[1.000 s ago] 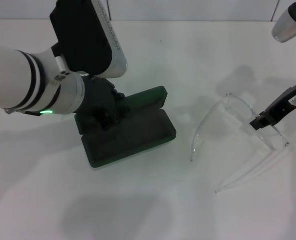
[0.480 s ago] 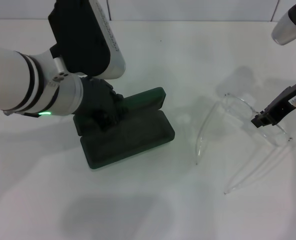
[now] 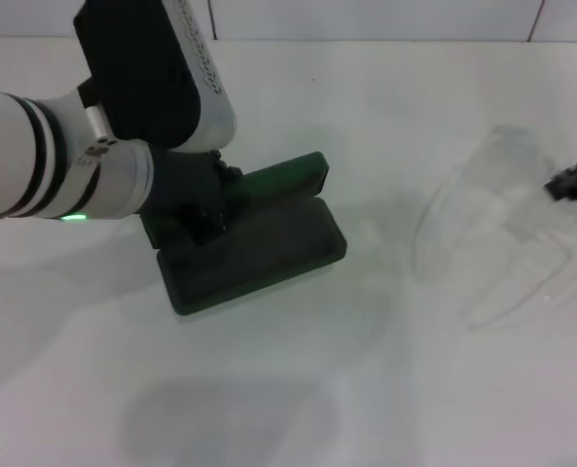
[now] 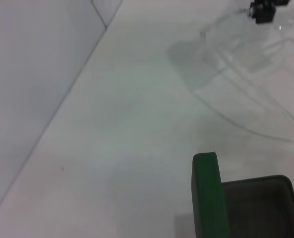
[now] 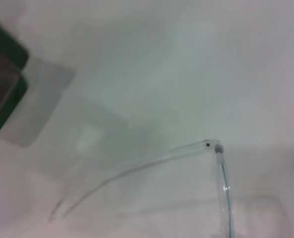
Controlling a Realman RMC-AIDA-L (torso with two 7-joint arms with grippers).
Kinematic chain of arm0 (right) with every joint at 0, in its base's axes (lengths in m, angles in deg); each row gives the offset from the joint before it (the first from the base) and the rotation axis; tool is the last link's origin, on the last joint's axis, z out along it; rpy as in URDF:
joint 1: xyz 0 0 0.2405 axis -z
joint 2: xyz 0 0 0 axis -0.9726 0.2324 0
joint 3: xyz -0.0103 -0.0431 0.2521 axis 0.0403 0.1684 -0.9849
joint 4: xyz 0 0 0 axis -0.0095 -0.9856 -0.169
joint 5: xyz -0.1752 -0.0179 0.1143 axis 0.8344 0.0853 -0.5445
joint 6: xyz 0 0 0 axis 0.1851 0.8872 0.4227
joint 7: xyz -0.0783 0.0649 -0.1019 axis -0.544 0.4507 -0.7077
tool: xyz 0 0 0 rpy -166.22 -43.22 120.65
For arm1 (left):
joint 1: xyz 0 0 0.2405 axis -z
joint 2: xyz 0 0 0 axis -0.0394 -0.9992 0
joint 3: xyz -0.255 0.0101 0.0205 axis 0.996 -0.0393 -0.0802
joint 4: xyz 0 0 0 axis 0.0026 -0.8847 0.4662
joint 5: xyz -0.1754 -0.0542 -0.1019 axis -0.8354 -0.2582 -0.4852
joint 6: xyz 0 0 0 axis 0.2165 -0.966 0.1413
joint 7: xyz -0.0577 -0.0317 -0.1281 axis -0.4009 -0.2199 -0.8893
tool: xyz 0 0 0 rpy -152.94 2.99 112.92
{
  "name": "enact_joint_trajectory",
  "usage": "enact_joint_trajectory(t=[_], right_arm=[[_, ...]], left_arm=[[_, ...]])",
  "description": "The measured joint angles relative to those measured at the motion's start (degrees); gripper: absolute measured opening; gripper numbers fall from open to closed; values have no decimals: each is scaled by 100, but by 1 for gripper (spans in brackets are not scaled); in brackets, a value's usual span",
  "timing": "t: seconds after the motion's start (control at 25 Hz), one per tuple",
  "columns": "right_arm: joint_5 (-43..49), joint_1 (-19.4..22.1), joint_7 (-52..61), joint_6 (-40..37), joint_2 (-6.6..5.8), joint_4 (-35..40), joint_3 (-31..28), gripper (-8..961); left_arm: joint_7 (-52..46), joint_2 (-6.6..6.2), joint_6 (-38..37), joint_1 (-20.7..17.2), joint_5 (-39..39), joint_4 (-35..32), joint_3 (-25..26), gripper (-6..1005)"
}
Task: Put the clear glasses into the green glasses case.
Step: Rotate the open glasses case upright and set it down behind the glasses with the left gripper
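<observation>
The right gripper is carrying the clear glasses above the surface, well apart from the open green glasses case (left gripper holding it up) — the long trailing arms are clear of the case rim.

Clear glasses transparent plastic; green glasses case matt.

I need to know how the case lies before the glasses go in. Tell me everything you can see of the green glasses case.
The green glasses case is a dark green, hard-looking rectangular box with rounded corners, held open above the white table. Its lid stands up along the far side, and the tray shows a dark lining with nothing in it. The left gripper holds it by its left end. The clear glasses are apart, to its right.
</observation>
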Motion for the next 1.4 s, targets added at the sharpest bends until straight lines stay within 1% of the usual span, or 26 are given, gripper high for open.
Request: enact_joint_trajectory(t=[0.12, 0.24, 0.4, 0.48, 0.56, 0.68, 0.8, 0.96, 1.12, 1.4], right_arm=[[-270, 337, -6, -254, -17, 706, -381, 103], [-654, 646, -71, -520, -47, 1357, -934, 103], [-1173, 1039, -169, -793, -57, 2110, -1584, 103], [-1400, 1203, -233, -857, -46, 2329, -1890, 103], [-1610, 1323, -315, -886, -32, 2431, -2126, 103], [-1878, 1483, -470, -893, -24, 2440, -2409, 103], [-1894, 1532, -592, -890, -18, 2310, -2504, 103], [-1887, 1538, -719, -844, -14, 2171, -2596, 103], [-1900, 1545, -784, -848, -31, 2125, -2829, 103], [-1921, 1562, -888, -908, -38, 2098, -3082, 103]], left_arm=[[102, 2, 0, -22, -29, -82, -29, 213], [228, 3, 6, 1, -181, -76, -34, 214], [441, 4, 189, 20, -416, -22, -77, 215], [505, 4, 310, 31, -450, 51, -141, 216], [550, 8, 444, 89, -449, 214, -234, 216], [586, 13, 737, 333, -466, 627, -457, 217], [595, 22, 1079, 816, -656, 1230, -675, 218], [598, 32, 1366, 1335, -986, 1898, -746, 219], [601, 31, 1594, 1481, -1041, 2019, -940, 220], [821, 36, 1962, 1497, -971, 2094, -1336, 222]])
